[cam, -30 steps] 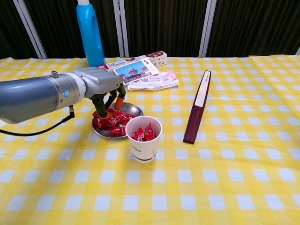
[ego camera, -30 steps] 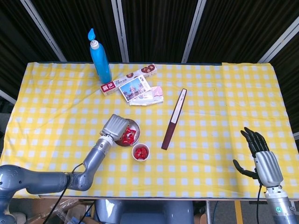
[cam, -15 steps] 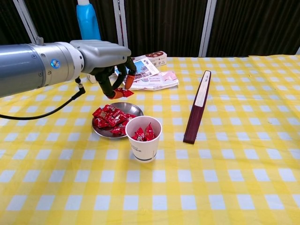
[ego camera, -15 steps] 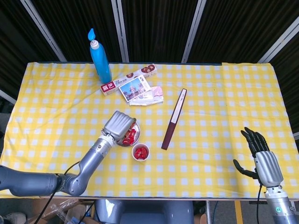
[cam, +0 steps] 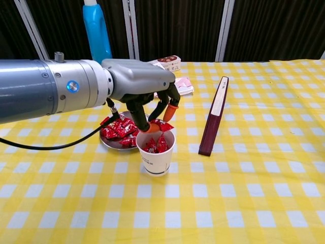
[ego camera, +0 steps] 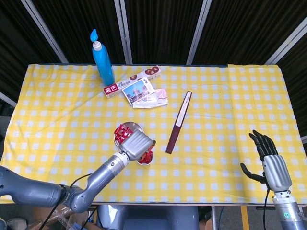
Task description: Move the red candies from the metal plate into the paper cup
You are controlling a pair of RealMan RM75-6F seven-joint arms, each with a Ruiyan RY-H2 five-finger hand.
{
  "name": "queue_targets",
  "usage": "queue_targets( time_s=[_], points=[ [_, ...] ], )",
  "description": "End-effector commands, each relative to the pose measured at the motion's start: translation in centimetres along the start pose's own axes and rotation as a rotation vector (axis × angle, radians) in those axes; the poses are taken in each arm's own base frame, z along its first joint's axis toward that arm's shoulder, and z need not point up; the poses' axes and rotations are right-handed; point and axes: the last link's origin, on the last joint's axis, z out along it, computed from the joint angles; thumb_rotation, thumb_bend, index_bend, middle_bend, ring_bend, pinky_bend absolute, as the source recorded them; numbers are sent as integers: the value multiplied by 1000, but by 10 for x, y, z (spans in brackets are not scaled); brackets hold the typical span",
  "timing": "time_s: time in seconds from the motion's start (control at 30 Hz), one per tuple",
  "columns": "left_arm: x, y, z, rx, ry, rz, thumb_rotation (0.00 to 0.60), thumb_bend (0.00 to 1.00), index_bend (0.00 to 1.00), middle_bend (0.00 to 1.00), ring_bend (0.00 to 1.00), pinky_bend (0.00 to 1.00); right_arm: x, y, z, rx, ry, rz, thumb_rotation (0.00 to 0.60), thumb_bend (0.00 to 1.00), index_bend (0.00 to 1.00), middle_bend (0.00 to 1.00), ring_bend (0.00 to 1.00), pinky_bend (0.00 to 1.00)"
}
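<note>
One red candy (cam: pixel 163 125) sits pinched in the fingertips (cam: pixel 152 127) of the left robot hand (cam: pixel 147 91), which hangs directly over the paper cup (cam: pixel 155 152). The cup already holds several red candies, and more lie heaped on the metal plate (cam: pixel 147 118) just behind and to the left of it on the worktop (cam: pixel 244 193). By my judgement the step in hand is the drop: the candy is carried and poised just above the rim. The next move calls for parting the fingers while centred over the opening, so the wrapper falls inside and does not catch the rim or tip the light cup. The right robot hand (ego camera: pixel 271 160) rests open near the worktop's right edge, fingers apart, holding nothing.
</note>
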Motion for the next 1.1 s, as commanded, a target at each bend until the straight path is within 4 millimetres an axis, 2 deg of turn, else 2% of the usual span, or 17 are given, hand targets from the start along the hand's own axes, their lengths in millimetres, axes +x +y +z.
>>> queue_targets(
  time_s=[0.03, 0.27, 0.4, 0.5, 0.67, 0.77, 0.93, 1.03, 1.1],
  points=[
    [-4, 5, 1, -12, -20, 2, 600, 368, 503, 580, 854, 959, 0, 0, 0, 2, 0, -1, 600, 387, 0, 0, 0, 0],
    [-8, 7, 1, -15, -41, -8, 600, 274, 422, 513, 854, 959, 0, -1, 0, 3, 3, -1, 600, 388, 0, 0, 0, 0],
    [0, 1, 1, 10, -9, -46, 600, 268, 363, 432, 853, 959, 0, -1, 0, 6, 4, -2, 600, 387, 0, 0, 0, 0],
    [16, -11, -1, 54, 65, -103, 600, 267, 338, 394, 852, 959, 0, -1, 0, 8, 6, -2, 600, 387, 0, 0, 0, 0],
    [19, -27, -4, 98, 106, -115, 600, 266, 320, 375, 850, 958, 0, -1, 0, 10, 8, -2, 600, 388, 0, 0, 0, 0],
    [18, -38, -6, 136, 121, -109, 600, 266, 317, 441, 850, 958, 0, -1, 0, 11, 8, -2, 600, 388, 0, 0, 0, 0],
    [7, -57, -5, 207, 111, -47, 600, 266, 320, 733, 890, 958, -1, -1, 0, 11, 5, -3, 600, 388, 0, 0, 0, 0],
    [-5, -66, -1, 253, 76, -41, 600, 266, 329, 850, 928, 959, -1, -1, 0, 11, 3, -3, 600, 388, 0, 0, 0, 0],
    [-14, -69, 2, 274, 40, -34, 600, 266, 343, 884, 943, 962, -1, -1, 0, 11, 3, -3, 600, 388, 0, 0, 0, 0]
  ],
)
